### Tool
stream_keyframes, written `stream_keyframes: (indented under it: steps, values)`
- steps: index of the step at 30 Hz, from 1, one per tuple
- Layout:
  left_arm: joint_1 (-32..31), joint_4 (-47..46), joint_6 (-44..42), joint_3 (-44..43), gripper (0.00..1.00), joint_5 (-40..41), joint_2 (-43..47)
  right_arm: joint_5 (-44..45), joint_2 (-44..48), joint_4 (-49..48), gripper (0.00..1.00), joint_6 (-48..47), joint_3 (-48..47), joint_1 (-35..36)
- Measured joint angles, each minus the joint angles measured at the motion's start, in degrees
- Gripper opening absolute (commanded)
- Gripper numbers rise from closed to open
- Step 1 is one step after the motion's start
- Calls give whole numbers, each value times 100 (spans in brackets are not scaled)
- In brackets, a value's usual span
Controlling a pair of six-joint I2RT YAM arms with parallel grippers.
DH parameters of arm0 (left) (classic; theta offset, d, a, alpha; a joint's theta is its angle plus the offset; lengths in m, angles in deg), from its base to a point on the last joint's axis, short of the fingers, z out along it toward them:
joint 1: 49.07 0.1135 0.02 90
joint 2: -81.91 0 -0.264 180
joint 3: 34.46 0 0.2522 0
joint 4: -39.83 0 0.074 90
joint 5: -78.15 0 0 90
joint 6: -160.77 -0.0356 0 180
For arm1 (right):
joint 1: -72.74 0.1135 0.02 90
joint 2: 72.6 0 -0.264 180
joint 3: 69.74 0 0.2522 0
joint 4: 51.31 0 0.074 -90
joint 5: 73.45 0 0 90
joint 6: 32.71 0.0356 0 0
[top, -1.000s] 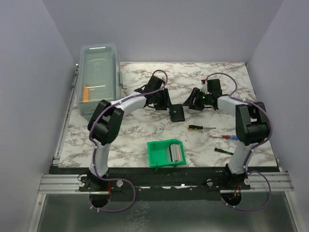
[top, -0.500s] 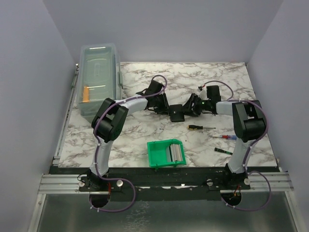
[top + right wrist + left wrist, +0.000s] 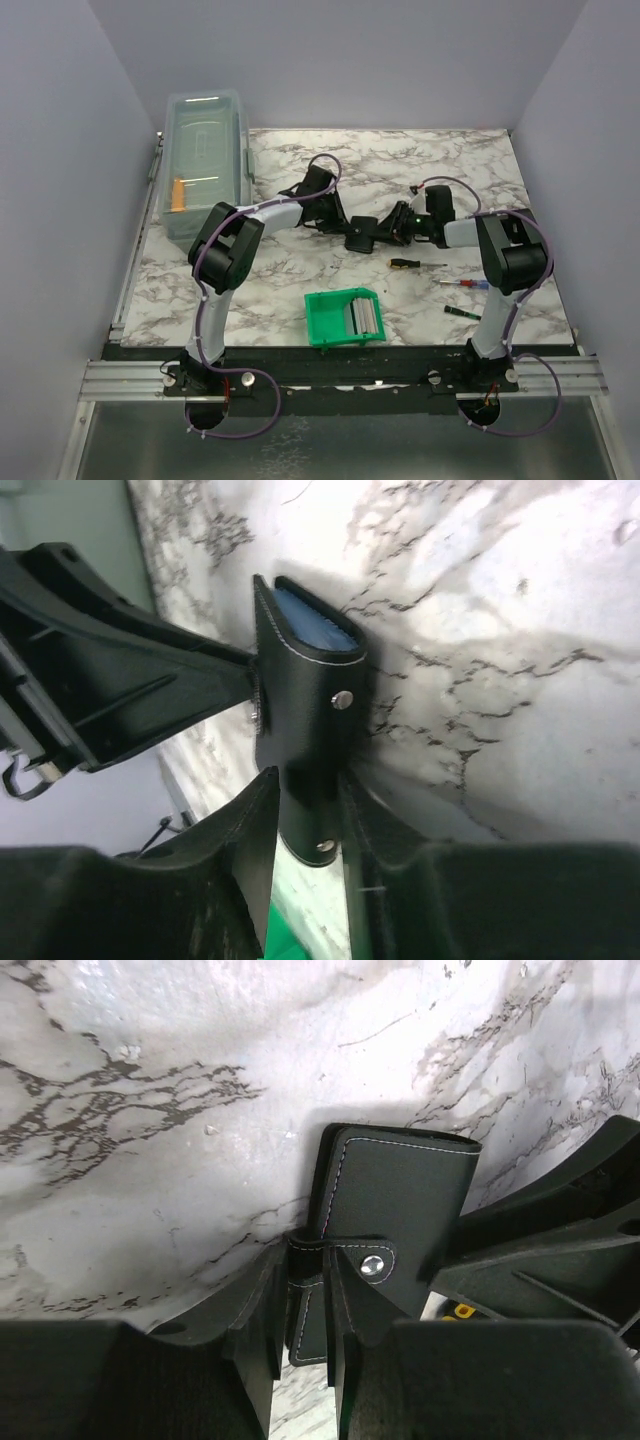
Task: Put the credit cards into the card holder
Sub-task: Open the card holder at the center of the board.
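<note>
From above, both arms have closed in and now meet at the card holder (image 3: 362, 233) mid-tabletop (image 3: 300, 270). The credit cards (image 3: 364, 316) wait in the green bin (image 3: 322, 322).

Left wrist: my left tool (image 3: 308, 1295) has narrowed onto its strap edge.

Right wrist: the right tool (image 3: 310, 800) is closing on the other end, so a firm pinch comes next.

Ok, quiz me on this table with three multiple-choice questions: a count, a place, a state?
1. How many screwdrivers lie on the marble tabletop? A one; B three; C five.
2. Where are the credit cards? A in the green bin; B loose on the marble tabletop; C off the table.
3. The card holder is: A lying untouched; B pinched by the left gripper only; C inside the bin.
Answers: B, three lie right of the bin; A, cards stand inside it; B, the left gripper clamps it and the right gripper is still closing on it.
</note>
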Motion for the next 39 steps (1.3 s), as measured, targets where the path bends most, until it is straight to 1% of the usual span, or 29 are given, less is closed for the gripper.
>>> stream_keyframes:
  steps: [1,5,7,11,13,15,23,25,28,31,36,38,39]
  values:
    - [11,-4,0,0,25,0,0,107,2,2,21,17,-2,33]
    - [44,-22,-33,2,26,2,0,675,22,201,6,35,-35,168]
    - [44,-22,-87,2,32,11,4,986,111,337,1,20,-44,234]
    - [35,-11,-219,-2,51,63,50,1484,361,476,0,-22,-44,428]
    - [-4,81,-293,-26,53,151,116,1655,472,498,0,-37,-44,520]
    - [-79,236,-363,-63,53,332,164,1801,555,525,0,-37,-44,586]
    - [-721,1060,-669,-632,52,1788,188,2186,671,671,0,-15,-44,706]
    - [-802,1200,-728,-758,52,2004,188,2212,684,710,0,-17,-44,704]
    - [-848,1325,-789,-935,48,2166,168,2232,702,745,0,-17,-44,710]
    - [-850,1504,-868,-1263,48,2282,24,2236,734,769,0,-17,-44,710]
    - [-846,1633,-957,-1491,41,2323,-236,2249,745,811,0,-22,-46,710]
    - [-852,1655,-977,-1517,43,2337,-321,2275,748,826,0,-28,-46,710]
    - [-855,1663,-992,-1541,47,2337,-328,2280,748,835,0,-28,-46,710]
